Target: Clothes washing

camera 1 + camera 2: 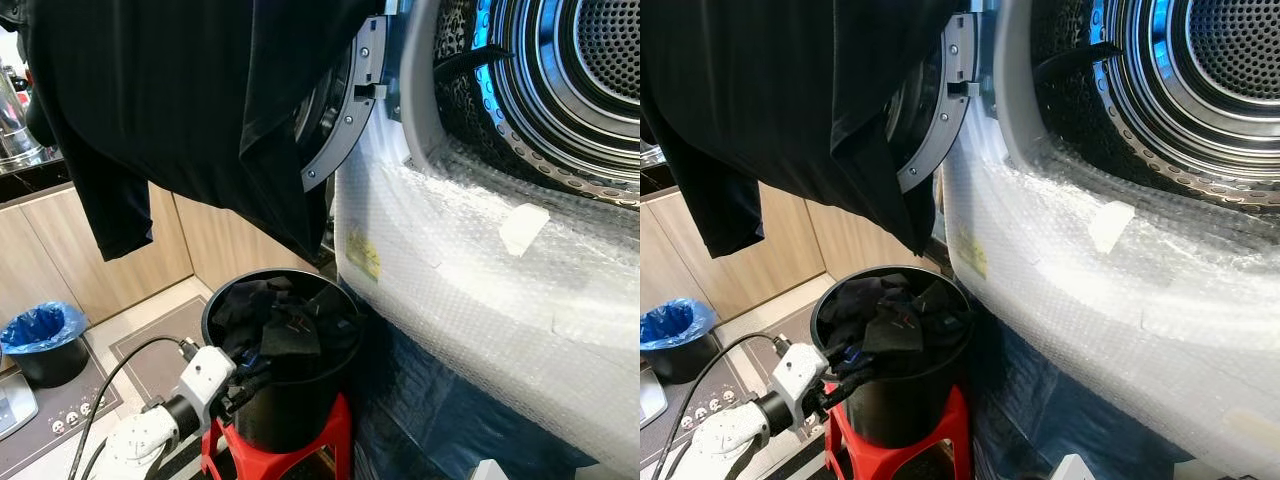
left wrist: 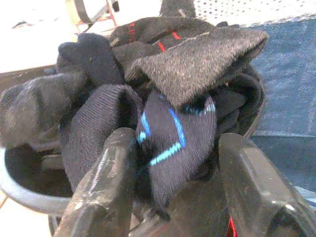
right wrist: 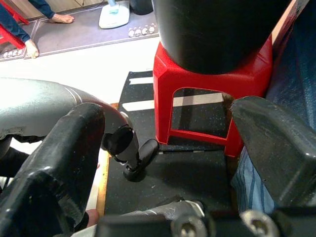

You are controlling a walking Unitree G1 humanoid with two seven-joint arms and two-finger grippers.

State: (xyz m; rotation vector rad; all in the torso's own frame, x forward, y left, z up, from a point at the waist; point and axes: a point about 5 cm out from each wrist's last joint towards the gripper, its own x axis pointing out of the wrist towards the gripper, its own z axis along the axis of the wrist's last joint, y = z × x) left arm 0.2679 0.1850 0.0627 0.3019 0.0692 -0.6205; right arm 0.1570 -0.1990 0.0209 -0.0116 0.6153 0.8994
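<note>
A black bucket (image 1: 300, 405) full of dark socks (image 1: 285, 320) stands on a red stool (image 1: 335, 445) in front of the washing machine. My left gripper (image 1: 243, 385) reaches over the bucket's near rim. In the left wrist view it (image 2: 180, 143) is open, with a dark sock with blue stripes (image 2: 173, 143) between its fingers (image 2: 106, 182). A large black garment (image 1: 180, 90) hangs across the upper left, in front of the open door (image 1: 345, 110). The steel drum (image 1: 590, 70) gapes at the upper right. My right gripper (image 3: 168, 116) hangs open and empty, low beside the stool (image 3: 207, 84).
Bubble wrap (image 1: 470, 270) covers the machine's front below the drum. A bin with a blue bag (image 1: 40, 335) stands on the floor at the left, near wooden cabinets (image 1: 50, 250). A person's bare feet (image 3: 49, 17) and a flat scale (image 3: 114, 15) are on the mat behind.
</note>
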